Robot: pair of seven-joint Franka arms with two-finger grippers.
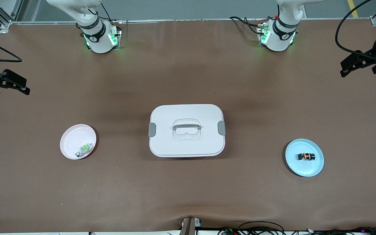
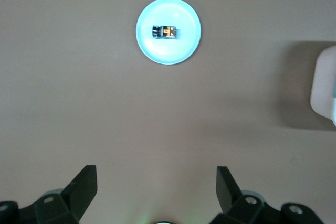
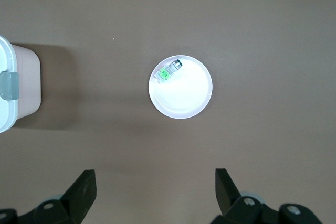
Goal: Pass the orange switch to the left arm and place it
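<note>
White and black, the two arms stand at the top of the brown surface (image 1: 188, 195). Each one bends out to its own end of the surface and hangs up in the air.

The left end effector (image 1: 359, 63) hovers over the bare surface at the left arm's end. Its two black fingers (image 2: 84, 187) are spread wide, and nothing is between them. The right end effector (image 1: 7, 84) hovers over the bare surface at the right arm's end. Its two fingers (image 3: 84, 190) are spread wide too, and it holds nothing.

One big white box (image 1: 187, 130) sits in the middle of the surface. It has two grey latches, one on each side, and one grey handle sunk into the lid.

Two round plates lie on the surface. One blue plate (image 1: 305, 168) is toward the left arm's end, well apart from the box. One orange switch (image 1: 306, 157) lies on its side on that plate. It is tiny and black with an orange middle. One pink plate (image 1: 73, 138) is toward the right arm's end, also well apart from the box. One small green and clear part (image 1: 84, 149) with a silver end lies near the rim of that plate.

Both plates are a bit nearer to the front camera than the box.
</note>
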